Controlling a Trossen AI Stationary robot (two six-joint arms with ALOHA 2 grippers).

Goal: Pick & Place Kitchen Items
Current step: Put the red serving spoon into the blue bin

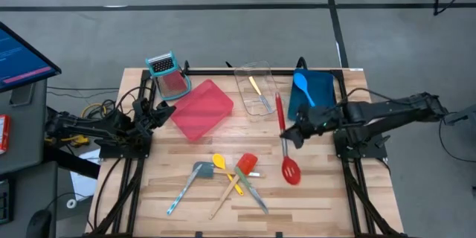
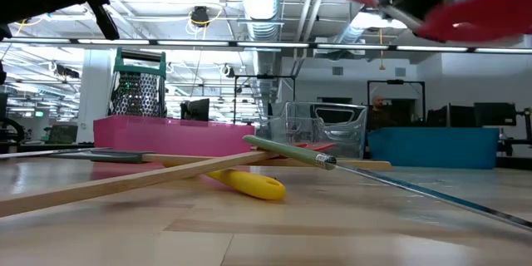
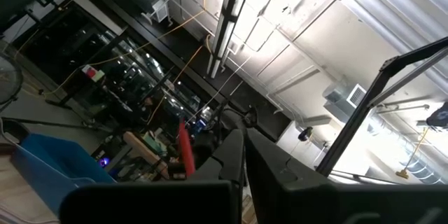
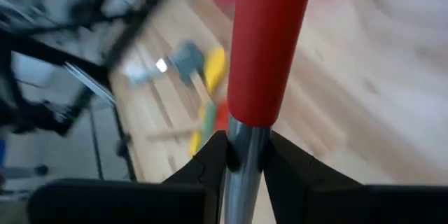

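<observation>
Carrying the red spoon is the step I judge to be in hand: my right gripper is clamped narrow on its metal shaft, just below the red grip, and the spoon hangs lifted above the table near its right side. Next I need to swing it to a tray and let go over it; the blue tray, just behind the gripper with a blue spoon already in it, looks the likely spot, though I can't be sure.

My left gripper waits closed and empty at the table's left edge, near the pink tray.

Only the right wrist view shows the fingers pinching the shaft. The high view shows the 4 or so utensils left at the table's front, the yellow spoon among them.
</observation>
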